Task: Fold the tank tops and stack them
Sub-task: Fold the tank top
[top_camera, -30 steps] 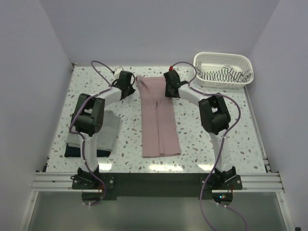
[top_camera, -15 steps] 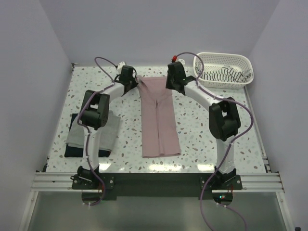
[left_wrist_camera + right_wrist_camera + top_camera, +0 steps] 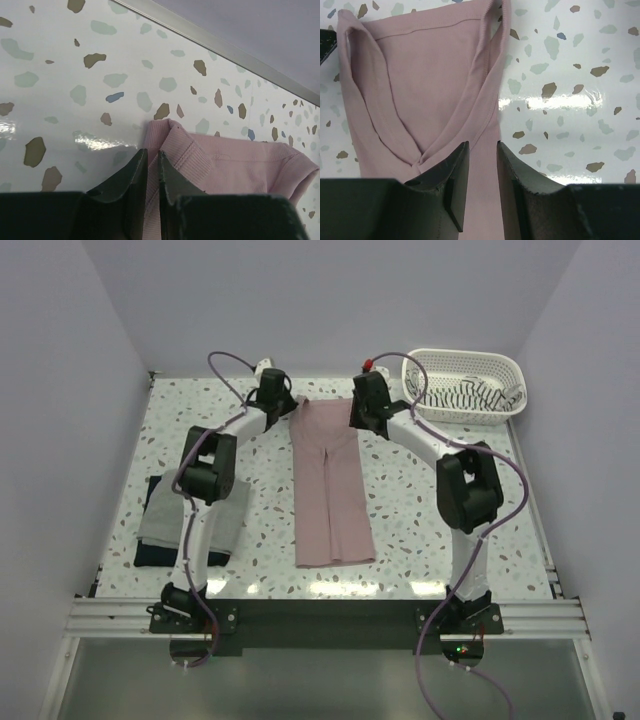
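The dusty pink tank top (image 3: 332,495) lies folded into a long strip down the middle of the table, straps at the far end. At its far left corner my left gripper (image 3: 278,400) has its jaws nearly together, and the ribbed pink strap (image 3: 172,145) runs between them. My right gripper (image 3: 365,412) is at the far right corner. Its jaws stand a finger-width apart, open above the pink cloth (image 3: 420,75). A folded light grey tank top (image 3: 160,518) rests on a dark navy one (image 3: 150,556) at the left. The striped top (image 3: 465,395) is in the basket.
The white lattice basket (image 3: 460,355) stands at the far right corner. The metal strip of the table's far edge (image 3: 225,47) and the wall run just beyond both grippers. The left arm's elbow (image 3: 205,465) hangs over the grey and navy pile.
Both grippers have moved towards the far edge and slightly right. The left jaws have narrowed onto the pink strap. The far end of the pink top has become a little narrower.
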Available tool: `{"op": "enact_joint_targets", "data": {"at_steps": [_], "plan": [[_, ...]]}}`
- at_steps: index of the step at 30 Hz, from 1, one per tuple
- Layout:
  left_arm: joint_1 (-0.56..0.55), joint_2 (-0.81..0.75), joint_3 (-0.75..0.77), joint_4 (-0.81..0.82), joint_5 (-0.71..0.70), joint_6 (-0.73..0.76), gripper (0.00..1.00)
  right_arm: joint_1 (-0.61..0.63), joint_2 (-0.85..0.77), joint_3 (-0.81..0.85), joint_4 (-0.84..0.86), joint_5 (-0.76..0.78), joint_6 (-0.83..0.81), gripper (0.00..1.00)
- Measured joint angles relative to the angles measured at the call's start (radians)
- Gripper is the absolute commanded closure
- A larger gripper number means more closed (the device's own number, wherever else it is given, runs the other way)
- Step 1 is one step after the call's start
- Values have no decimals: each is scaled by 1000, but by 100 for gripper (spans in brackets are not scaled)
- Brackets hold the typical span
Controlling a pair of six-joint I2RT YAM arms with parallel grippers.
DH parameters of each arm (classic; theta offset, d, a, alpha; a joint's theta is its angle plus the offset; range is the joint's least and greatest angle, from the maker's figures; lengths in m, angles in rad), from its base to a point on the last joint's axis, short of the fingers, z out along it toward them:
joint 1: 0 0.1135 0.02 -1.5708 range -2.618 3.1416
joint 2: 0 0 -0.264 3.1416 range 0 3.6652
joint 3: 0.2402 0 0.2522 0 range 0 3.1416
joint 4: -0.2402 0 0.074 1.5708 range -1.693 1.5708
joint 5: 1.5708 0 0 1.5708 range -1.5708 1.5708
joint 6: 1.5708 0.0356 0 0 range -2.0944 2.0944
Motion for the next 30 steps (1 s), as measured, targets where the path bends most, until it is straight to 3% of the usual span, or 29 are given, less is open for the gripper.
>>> {"op": "enact_joint_targets", "data": {"at_steps": [10,21,25,30], "plan": [[-31,64,56,-2,3,13,81,-61,31,9,59,2,13,68],[-31,71,65,-2,-17,23,81,-129,269,165,129,-2,43,69],[-31,71,65,-2,-18,23,81,-135,368,290,137,-28,59,69],[-31,71,65,-2,-18,23,81,-135,404,341,154,-58,80,69]]}}
